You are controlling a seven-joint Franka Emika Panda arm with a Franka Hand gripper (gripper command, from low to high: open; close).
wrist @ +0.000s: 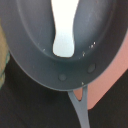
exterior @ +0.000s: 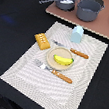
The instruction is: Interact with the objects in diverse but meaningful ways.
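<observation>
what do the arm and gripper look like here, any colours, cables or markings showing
Neither shows in these pictures. The exterior view takes in the woven placemat and the toy kitchen items but no arm. The wrist view is filled by the grey long-handled pot with the white fish in it, with no fingers in frame. Colours, cables and markings cannot be told.

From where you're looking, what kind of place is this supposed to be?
Probably a pretend dining table for toy kitchen play: a woven placemat set with a banana on a small plate, toy cutlery beside it, and grey pots behind.
</observation>
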